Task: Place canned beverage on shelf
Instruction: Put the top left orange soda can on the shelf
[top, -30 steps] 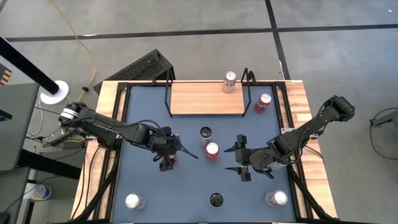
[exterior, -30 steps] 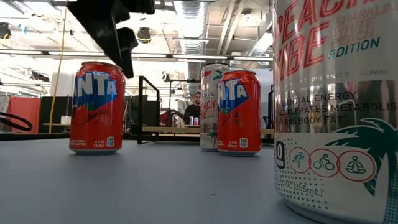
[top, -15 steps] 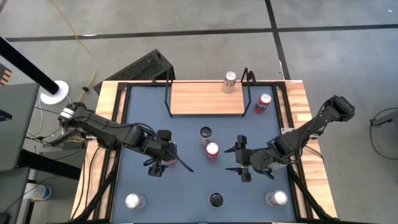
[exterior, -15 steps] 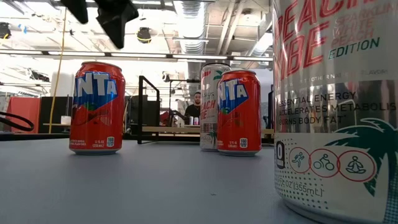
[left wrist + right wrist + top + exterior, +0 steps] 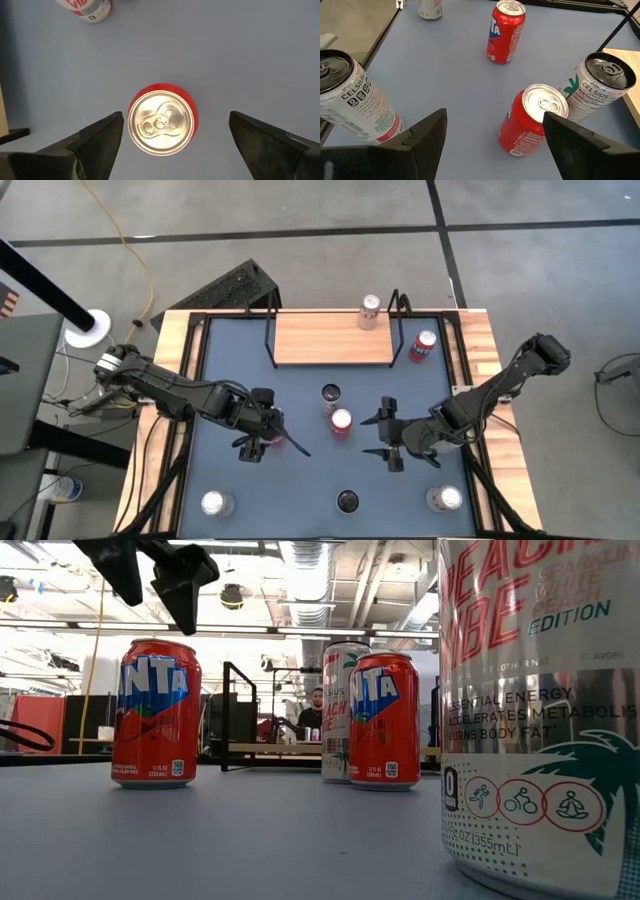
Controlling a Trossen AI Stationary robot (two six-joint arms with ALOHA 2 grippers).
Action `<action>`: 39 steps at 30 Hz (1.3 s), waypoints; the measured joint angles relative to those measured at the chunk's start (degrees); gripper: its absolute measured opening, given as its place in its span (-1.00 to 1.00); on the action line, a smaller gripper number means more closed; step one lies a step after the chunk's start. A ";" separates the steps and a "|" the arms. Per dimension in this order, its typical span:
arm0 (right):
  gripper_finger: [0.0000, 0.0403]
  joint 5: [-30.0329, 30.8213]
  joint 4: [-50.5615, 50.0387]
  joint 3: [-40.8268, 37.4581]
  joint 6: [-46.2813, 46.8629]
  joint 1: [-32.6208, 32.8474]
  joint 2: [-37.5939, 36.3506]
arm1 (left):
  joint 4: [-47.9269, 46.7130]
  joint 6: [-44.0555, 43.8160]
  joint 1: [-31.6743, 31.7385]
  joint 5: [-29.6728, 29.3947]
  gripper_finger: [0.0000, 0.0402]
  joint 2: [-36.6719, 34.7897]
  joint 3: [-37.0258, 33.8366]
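A red soda can point(image 5: 272, 442) stands upright on the blue tabletop, left of centre; it also shows in the low view point(image 5: 155, 712). My left gripper point(image 5: 266, 446) hangs open above it, pointing down. In the left wrist view its fingers stand either side of the can's silver top point(image 5: 161, 124), apart from it. The shelf point(image 5: 333, 338), a light-wood board on a black wire frame, stands at the far middle with one silver can point(image 5: 370, 310) at its far edge. My right gripper point(image 5: 387, 435) is open and empty, right of centre.
A red can point(image 5: 341, 421) and a dark-topped Celsius can point(image 5: 330, 395) stand at the table's centre, just left of my right gripper. Another red can point(image 5: 424, 345) stands right of the shelf. Three cans point(image 5: 213, 503) point(image 5: 347, 501) point(image 5: 443, 498) line the near edge.
My left gripper has shifted a little toward the table's near left, turned, and come to stand over the red can. In the low view it has risen clear above the can's top. The cans have stayed where they were.
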 joint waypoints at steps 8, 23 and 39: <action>0.57 0.00 0.00 0.00 -0.02 0.00 0.00 | 0.10 0.00 0.04 -0.40 0.74 0.00 0.00; 0.57 -0.02 -0.02 0.00 -0.04 0.00 0.00 | 0.22 0.75 1.37 -0.24 0.74 0.17 -0.04; 0.57 -0.04 -0.02 0.00 -0.05 0.00 0.00 | 2.48 0.48 1.81 1.22 0.74 0.26 -3.97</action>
